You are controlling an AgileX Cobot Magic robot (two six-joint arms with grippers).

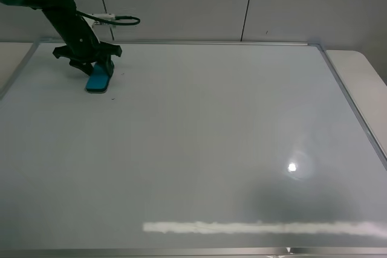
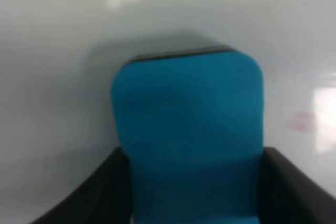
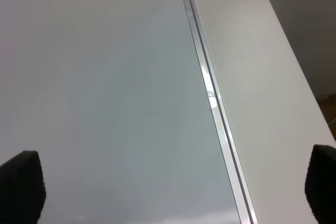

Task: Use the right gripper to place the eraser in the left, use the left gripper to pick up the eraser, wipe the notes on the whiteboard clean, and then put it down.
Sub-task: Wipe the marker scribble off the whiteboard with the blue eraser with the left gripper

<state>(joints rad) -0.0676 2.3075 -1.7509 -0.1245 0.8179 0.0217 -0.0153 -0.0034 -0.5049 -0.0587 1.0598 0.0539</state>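
The eraser point(image 2: 186, 140) is blurred and cut off at the frame's bottom edge. A pink smudge point(image 2: 302, 121) at mid right is too blurred to identify.

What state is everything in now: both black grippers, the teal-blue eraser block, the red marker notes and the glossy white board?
Black-jawed left gripper: shut on the eraser.
Teal-blue block eraser: gripped, tilted, felt end down at the board.
Black right gripper: open, empty, by the board's frame.
Red marker notes: only a faint pink smudge shows.
Glossy white, silver-framed whiteboard: lying flat, mostly clean.
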